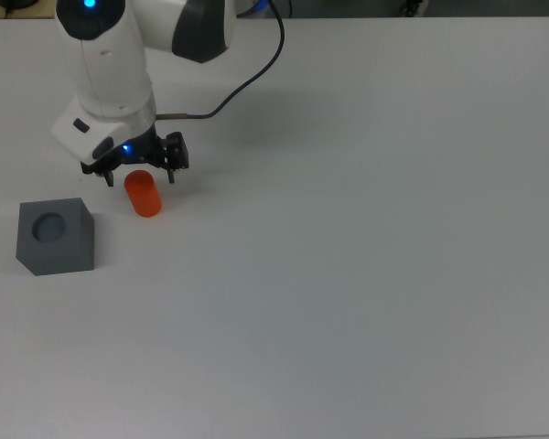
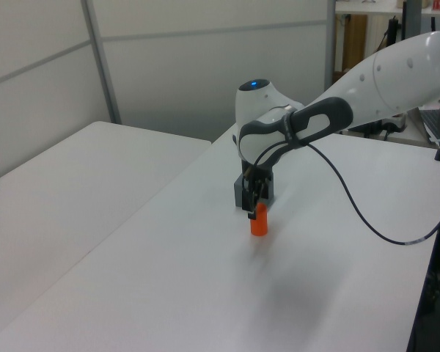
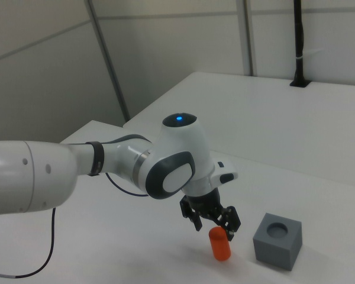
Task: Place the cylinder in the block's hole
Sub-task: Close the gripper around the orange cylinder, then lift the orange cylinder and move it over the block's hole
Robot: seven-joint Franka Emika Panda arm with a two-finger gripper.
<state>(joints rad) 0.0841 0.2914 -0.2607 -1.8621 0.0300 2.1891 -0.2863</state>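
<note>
Just above the small, smooth, orange-red stubby cylinder [image 1: 145, 194] hangs the black two-finger pincer [image 1: 135, 174] of the white robot arm [image 3: 106, 165], its fingers spread apart with one tip on each side of the cylinder's upper end; in the right view the two dark fingertips [image 3: 231, 232] sit at about the level of the cylinder's top, and whether they touch it cannot be told. Standing upright on the plain white tabletop [image 1: 366, 274], the cylinder is free of the plain dark grey cube block [image 1: 55, 236], which rests near it, toward the top view's left and a little lower in that picture. On the block's top face the round, shallow, dark hole [image 1: 48, 227] is bare. Seen in the right view, the cylinder [image 3: 219, 244] stands just to the left of the block [image 3: 276, 240], the two apart, with the hole [image 3: 278, 226] facing up. Seen in the left view, the cylinder [image 2: 258, 219] stands in front of the block [image 2: 266, 192], whose body is mostly covered by the pincer [image 2: 251, 207] and the wrist above it. A small blue light glows on the arm's wrist, and a black cable [image 1: 247, 78] trails from the wrist across the tabletop toward the top view's upper edge.
</note>
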